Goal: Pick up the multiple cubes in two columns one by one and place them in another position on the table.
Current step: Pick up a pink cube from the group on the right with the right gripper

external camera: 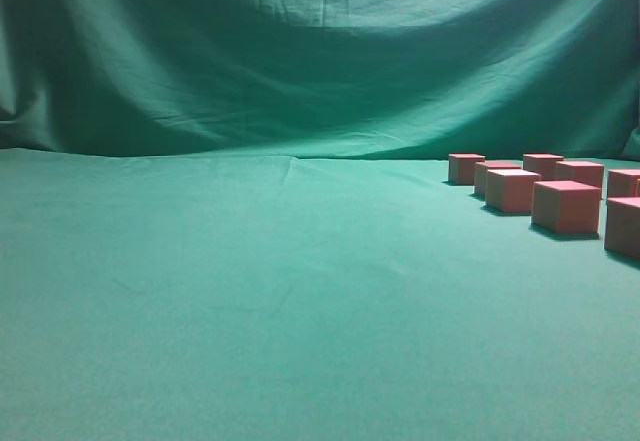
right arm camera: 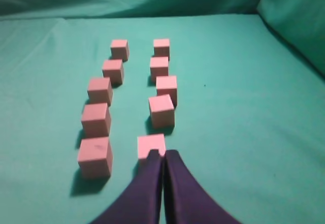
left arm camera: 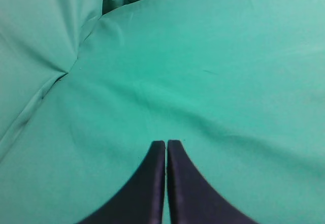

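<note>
Ten cubes (right arm camera: 158,146) sit in two columns of five on the teal bench (right arm camera: 244,132), all untouched as far as you can judge, so you are at the first pick. Your right pincer (right arm camera: 163,155) is closed, tips pressed together, gripping nothing, and it hangs just behind the nearest cube of the right-hand column; in the right wrist view its tips overlap that cube's near edge, but whether they touch it or hover above it can't be told from this angle. To do this step well: open the pincer before you go down, centre it over that nearest cube, and straddle it on two opposite faces. The next cube (right arm camera: 161,110) in the column sits close behind, and the neighbour (right arm camera: 95,156) in the left column is beside it with a clear lane between, so keep the jaws square to the column and don't sweep sideways. Descend straight, close, lift clean, then carry to the bare cloth well apart from the columns. Your left pincer (left arm camera: 166,144) is also closed and empty, over bare bench with no cube in its view. In the exterior view the cubes (external camera: 565,206) cluster at the far right edge, some cut off by the frame, and neither arm shows there.
</note>
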Controlling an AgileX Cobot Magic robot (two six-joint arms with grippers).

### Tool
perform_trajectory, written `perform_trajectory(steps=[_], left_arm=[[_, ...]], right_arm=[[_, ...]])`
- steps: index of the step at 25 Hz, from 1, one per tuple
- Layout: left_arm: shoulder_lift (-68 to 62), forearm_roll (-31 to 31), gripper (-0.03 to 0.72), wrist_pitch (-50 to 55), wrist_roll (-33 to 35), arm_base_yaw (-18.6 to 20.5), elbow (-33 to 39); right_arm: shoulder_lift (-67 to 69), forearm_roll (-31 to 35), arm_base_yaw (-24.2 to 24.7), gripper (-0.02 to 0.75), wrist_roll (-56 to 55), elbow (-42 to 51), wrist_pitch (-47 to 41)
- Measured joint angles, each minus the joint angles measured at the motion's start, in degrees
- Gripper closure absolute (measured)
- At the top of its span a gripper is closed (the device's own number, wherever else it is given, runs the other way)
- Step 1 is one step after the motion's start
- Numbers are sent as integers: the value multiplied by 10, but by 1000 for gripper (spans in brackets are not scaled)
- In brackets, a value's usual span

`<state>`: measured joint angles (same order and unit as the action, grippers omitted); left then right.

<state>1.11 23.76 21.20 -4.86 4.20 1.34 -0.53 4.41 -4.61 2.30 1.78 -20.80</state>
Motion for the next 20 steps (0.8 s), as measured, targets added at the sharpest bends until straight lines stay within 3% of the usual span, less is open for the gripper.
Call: perform_trajectory(steps=[9, 15, 20], left_arm=[[0, 0, 688, 0, 0, 0, 0], [0, 0, 688, 0, 0, 0, 0], [0, 0, 688, 0, 0, 0, 0]], right_arm=[[0, 27, 0, 738, -7, -1, 277], [28, 27, 0, 738, 12, -108, 179], [166, 27, 0, 738, 24, -212, 55]])
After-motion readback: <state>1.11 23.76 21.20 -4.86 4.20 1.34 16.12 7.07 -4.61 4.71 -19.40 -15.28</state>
